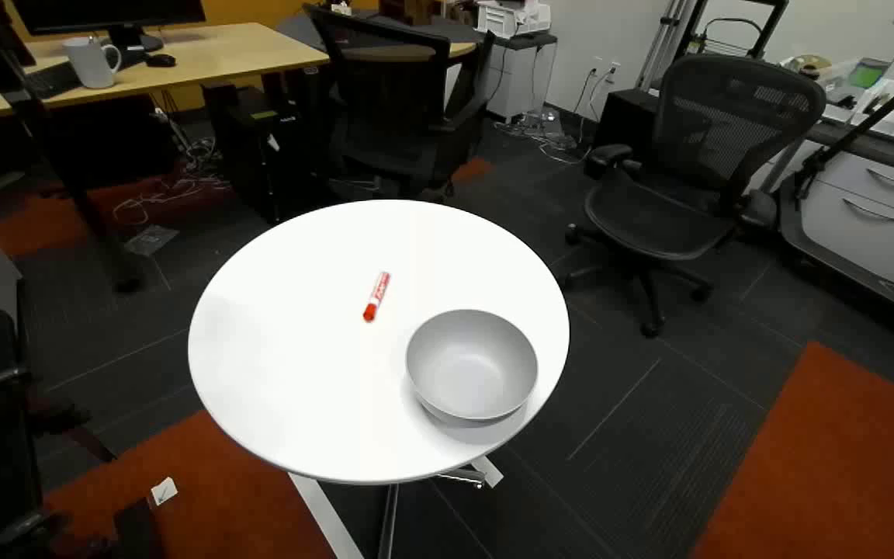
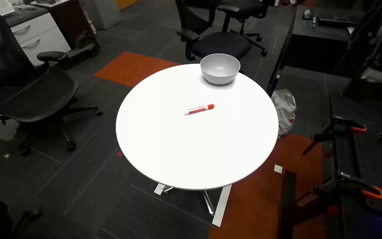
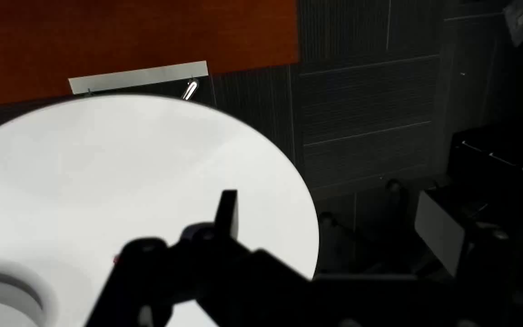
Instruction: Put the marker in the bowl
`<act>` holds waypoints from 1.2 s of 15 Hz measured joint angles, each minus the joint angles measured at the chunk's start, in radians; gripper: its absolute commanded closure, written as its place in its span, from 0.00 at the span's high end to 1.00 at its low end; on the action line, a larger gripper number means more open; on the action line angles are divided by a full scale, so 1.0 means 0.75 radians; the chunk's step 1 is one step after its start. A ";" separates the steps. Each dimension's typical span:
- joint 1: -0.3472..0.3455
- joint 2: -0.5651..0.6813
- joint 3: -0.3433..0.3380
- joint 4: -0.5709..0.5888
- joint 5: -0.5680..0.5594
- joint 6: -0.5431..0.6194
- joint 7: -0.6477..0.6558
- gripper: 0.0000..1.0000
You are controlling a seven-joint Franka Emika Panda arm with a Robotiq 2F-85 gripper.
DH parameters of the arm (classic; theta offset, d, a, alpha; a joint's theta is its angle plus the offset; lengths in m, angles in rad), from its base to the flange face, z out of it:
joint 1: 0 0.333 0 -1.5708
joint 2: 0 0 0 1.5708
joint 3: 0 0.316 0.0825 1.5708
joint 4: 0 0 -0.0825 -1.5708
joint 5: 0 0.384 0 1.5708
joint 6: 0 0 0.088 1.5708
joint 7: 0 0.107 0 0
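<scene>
The marker (image 1: 376, 296), white and red with a red cap, lies flat on the white round table in both exterior views (image 2: 199, 109). In the wrist view only a small red bit of the marker (image 3: 116, 260) shows beside the dark gripper body. The grey bowl (image 1: 472, 365) stands upright near the table edge, apart from the marker, and looks empty; it shows in both exterior views (image 2: 220, 69). The bowl (image 3: 2, 302) is cut off at the wrist view's lower left. My gripper (image 3: 334, 218) is open with nothing between its fingers, above the table's edge and the floor.
The white round table (image 1: 284, 326) carries the bowl and marker. Black office chairs (image 1: 695, 163) stand around it. A wooden desk (image 1: 237, 50) with a mug and monitor is behind. A black stand with orange-handled clamps (image 2: 347, 159) is near the table.
</scene>
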 measured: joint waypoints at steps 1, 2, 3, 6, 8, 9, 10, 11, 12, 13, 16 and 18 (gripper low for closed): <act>0.000 0.000 0.000 0.000 0.000 0.000 0.000 1.00; 0.000 0.000 0.000 0.000 0.000 0.000 0.000 1.00; 0.000 0.000 0.000 0.000 0.000 0.000 0.000 1.00; 0.000 0.000 0.000 0.000 0.000 0.000 0.000 1.00; 0.000 0.000 0.000 0.000 -0.003 0.000 0.000 1.00; -0.001 0.000 0.000 0.001 -0.011 0.000 -0.001 1.00; -0.002 0.000 0.000 0.002 -0.023 0.000 -0.003 1.00; -0.005 0.000 0.000 0.005 -0.038 0.000 -0.005 1.00; -0.010 0.000 0.000 0.009 -0.059 0.000 -0.007 1.00; -0.016 0.001 -0.001 0.014 -0.080 0.000 -0.009 1.00; -0.040 0.019 -0.008 0.041 -0.146 0.000 -0.036 1.00; -0.059 0.048 -0.016 0.065 -0.187 0.000 -0.067 1.00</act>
